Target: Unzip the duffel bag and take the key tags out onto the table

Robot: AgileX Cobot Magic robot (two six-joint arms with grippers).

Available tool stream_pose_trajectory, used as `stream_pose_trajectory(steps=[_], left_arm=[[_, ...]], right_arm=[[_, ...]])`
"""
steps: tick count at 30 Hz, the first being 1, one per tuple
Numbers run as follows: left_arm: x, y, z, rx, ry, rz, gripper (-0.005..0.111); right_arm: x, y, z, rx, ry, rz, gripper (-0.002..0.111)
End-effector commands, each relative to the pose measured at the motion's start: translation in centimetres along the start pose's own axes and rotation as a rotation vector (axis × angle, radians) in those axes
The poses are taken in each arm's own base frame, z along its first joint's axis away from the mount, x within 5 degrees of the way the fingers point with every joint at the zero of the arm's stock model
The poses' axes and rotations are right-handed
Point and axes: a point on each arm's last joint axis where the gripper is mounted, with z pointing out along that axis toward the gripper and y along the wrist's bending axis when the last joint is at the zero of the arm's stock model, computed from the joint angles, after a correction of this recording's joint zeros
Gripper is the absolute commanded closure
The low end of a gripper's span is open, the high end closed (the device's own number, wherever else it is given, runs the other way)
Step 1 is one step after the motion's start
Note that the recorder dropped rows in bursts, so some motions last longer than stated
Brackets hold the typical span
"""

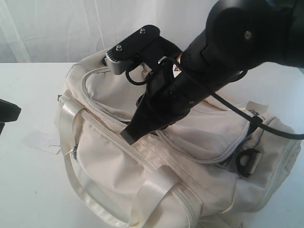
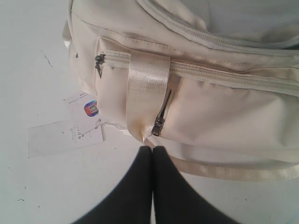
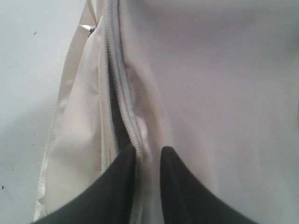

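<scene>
Scanning from the left edge, you have the left gripper (image 2: 152, 149) pressed shut on nothing over the table (image 1: 28, 190) beside a white paper tag (image 2: 65, 137), then the bag (image 1: 109, 156) filling the middle, where the right gripper (image 3: 147, 151) straddles the partly open zip (image 3: 122, 116), fingers barely apart, grip unclear.

White table (image 2: 46, 186), evenly lit, spreads to either side of the left fingers (image 2: 135, 186); a sheer white curtain (image 1: 47, 28) hangs beyond its far edge.
</scene>
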Motion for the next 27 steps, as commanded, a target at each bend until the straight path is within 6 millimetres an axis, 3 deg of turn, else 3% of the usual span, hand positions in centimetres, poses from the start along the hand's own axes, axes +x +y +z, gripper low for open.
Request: stream_pose_trajectory(steps=[1, 11, 13, 14, 16, 21, 27], left_arm=[[0.1, -0.2, -0.1, 0.011, -0.007, -0.017, 0.107], [0.1, -0.2, -0.1, 0.011, -0.007, -0.017, 0.107], [0.1, -0.2, -0.1, 0.011, -0.007, -0.017, 0.107], [0.2, -0.2, -0.1, 0.012, -0.005, -0.017, 0.107], [0.2, -0.2, -0.1, 0.012, -0.005, -0.017, 0.107], [0.2, -0.2, -0.1, 0.012, -0.005, -0.017, 0.107], [0.2, -0.2, -0.1, 0.013, -0.004, -0.017, 0.107]], right_arm=[[0.0, -0.2, -0.2, 0.011, -0.001, -0.005, 0.084], [0.1, -0.2, -0.1, 0.007, 0.022, -0.004, 0.085], [0.1, -0.2, -0.1, 0.007, 0.022, 0.0, 0.094], [0.1, -0.2, -0.1, 0.009, 0.02, 0.0, 0.104], [-0.1, -0.5, -0.1, 0.038, 0.005, -0.028, 0.108], [-1.4, -2.7, -1.7, 0.238, -0.022, -0.066, 0.108], [-2.8, -6.0, -4.0, 0.356, -0.088, -0.024, 0.108]])
